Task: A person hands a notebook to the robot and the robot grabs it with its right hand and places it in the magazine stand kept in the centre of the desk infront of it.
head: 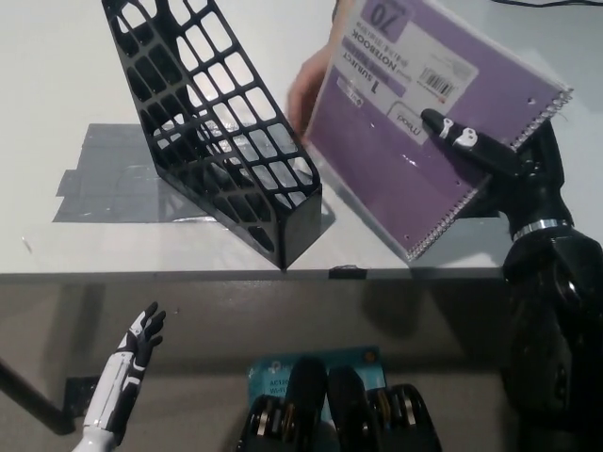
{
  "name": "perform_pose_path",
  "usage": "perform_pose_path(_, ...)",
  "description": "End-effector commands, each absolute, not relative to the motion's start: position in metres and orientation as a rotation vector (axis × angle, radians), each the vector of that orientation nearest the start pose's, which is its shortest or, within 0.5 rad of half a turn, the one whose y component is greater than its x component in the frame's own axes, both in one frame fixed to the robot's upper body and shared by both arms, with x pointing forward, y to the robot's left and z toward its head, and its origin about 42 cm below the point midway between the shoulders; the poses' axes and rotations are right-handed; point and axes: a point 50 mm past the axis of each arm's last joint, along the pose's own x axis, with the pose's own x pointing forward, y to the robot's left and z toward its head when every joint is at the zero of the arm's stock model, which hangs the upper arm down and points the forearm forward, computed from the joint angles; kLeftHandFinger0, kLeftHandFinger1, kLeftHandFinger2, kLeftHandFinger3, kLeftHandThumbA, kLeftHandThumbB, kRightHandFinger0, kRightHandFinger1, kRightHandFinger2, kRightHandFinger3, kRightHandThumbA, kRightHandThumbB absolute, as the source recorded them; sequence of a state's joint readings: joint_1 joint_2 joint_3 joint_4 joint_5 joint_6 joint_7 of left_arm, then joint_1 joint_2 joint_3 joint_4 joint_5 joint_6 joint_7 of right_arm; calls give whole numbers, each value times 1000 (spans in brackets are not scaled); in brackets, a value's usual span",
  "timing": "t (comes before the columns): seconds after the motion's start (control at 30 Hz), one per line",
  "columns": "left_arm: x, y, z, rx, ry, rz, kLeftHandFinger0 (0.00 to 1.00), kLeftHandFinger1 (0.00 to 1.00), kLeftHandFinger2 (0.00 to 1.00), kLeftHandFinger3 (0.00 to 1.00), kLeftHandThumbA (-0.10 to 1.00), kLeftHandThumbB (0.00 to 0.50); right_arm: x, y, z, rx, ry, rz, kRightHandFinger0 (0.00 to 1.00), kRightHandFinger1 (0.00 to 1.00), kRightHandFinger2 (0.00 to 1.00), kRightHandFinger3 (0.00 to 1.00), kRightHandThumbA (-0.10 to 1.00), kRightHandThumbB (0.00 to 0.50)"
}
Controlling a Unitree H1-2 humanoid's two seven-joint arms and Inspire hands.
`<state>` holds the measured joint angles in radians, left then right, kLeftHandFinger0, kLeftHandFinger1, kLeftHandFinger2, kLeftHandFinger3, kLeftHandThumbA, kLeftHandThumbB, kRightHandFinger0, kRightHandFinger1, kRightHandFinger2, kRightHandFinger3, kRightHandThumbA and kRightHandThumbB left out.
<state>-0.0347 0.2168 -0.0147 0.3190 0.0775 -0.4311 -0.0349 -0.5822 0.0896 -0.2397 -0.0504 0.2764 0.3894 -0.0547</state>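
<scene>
A purple spiral notebook (405, 132) hangs tilted above the desk's right part, cover toward me. My black right hand (490, 160) is shut on it near the spiral edge, one finger lying across the cover. A person's hand (306, 89) shows blurred at the notebook's left edge; I cannot tell whether it touches the notebook. The black mesh magazine stand (212, 122) stands on the white desk (57, 75) just left of the notebook, its open top slanting away. My white left hand (137, 348) rests open low at the lower left, below the desk edge.
Grey tape patches (104, 179) lie under and left of the stand. The desk's front edge (188, 275) runs across the middle of the view. A blue item (283, 372) lies on the floor below.
</scene>
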Motion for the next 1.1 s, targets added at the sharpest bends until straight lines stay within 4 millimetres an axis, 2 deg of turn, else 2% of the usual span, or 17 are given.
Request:
perform_pose_path(0.0,293,293,71,306,-217,-103,985,1000,1000,1000,1000,500,387,-175,418,786,-569,374,0,0,0,0,1000,65)
perform_pose_path(0.33,293,293,72,292,-218,-107,997,1000,1000,1000,1000,500,379,-171,444,768,-636,295,0,0,0,0,1000,70)
perform_pose_path(0.63,296,293,74,300,-223,-103,1000,1000,1000,1000,1000,500,381,-151,471,698,-684,239,0,0,0,0,1000,56)
perform_pose_path(0.8,297,294,75,301,-226,-110,1000,1000,1000,1000,1000,500,382,-136,475,718,-665,259,0,0,0,0,1000,50)
perform_pose_path(1.07,297,293,75,308,-224,-114,1000,1000,1000,1000,1000,500,383,-104,466,701,-628,293,0,0,0,0,1000,53)
